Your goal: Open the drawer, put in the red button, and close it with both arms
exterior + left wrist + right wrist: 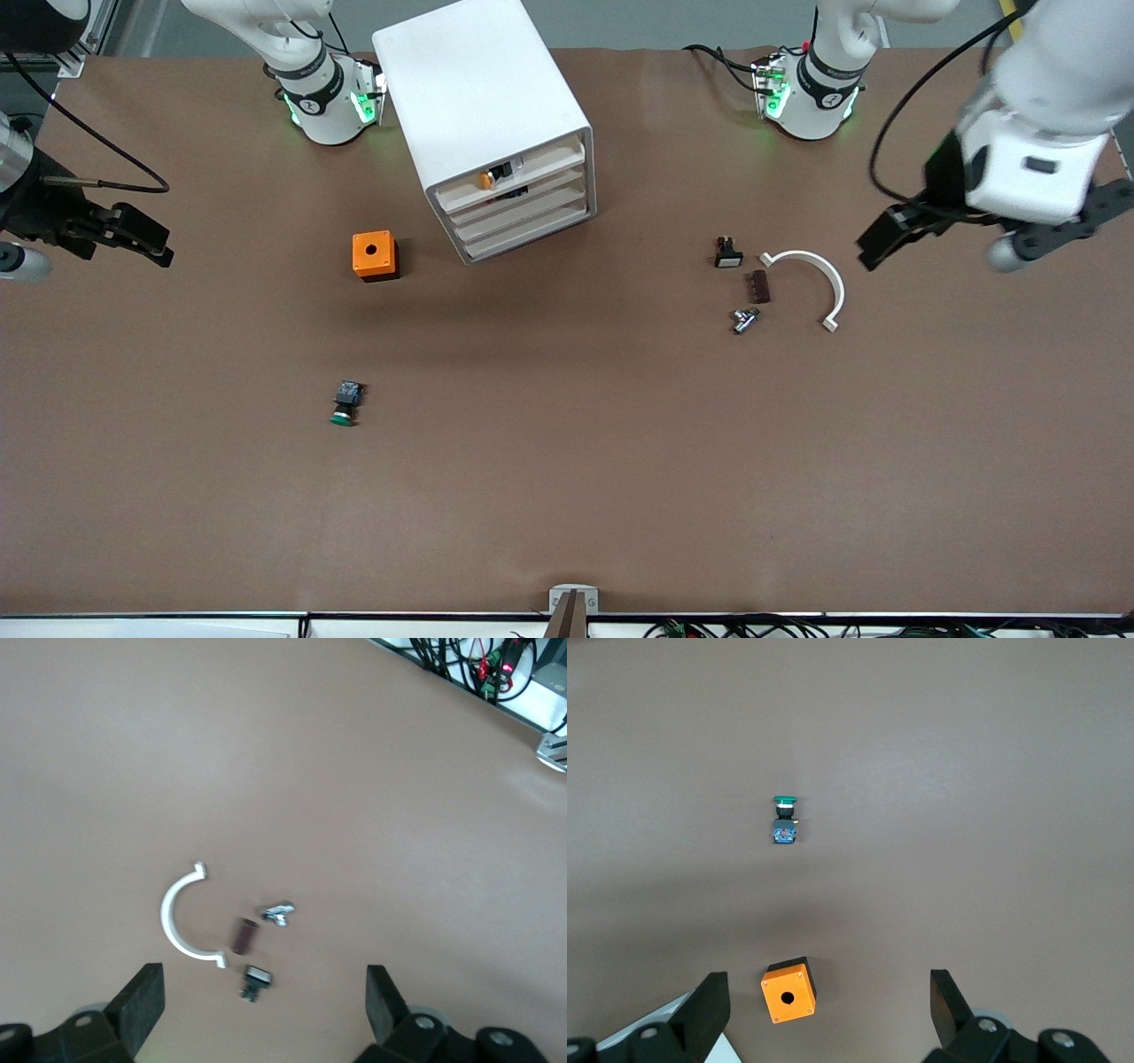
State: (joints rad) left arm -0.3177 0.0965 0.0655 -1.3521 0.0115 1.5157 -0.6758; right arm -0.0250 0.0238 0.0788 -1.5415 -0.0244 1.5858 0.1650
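Note:
The white cabinet [483,89] stands between the arm bases, with all four drawers pushed in. A small orange-red round cap with a black body [486,180] shows at the front of the top drawer [545,167]; I cannot tell whether it is the red button. My left gripper [970,237] is open and empty in the air over the left arm's end of the table, above small parts [263,1010]. My right gripper [142,239] is open and empty over the right arm's end, above the orange box [828,1014].
An orange box with a hole [374,255] [788,990] lies beside the cabinet. A green-capped switch [344,404] [784,819] lies nearer the camera. A white arc [811,275] [182,926], brown piece [758,286], metal piece [744,319] and white-capped switch [727,252] [255,979] lie together.

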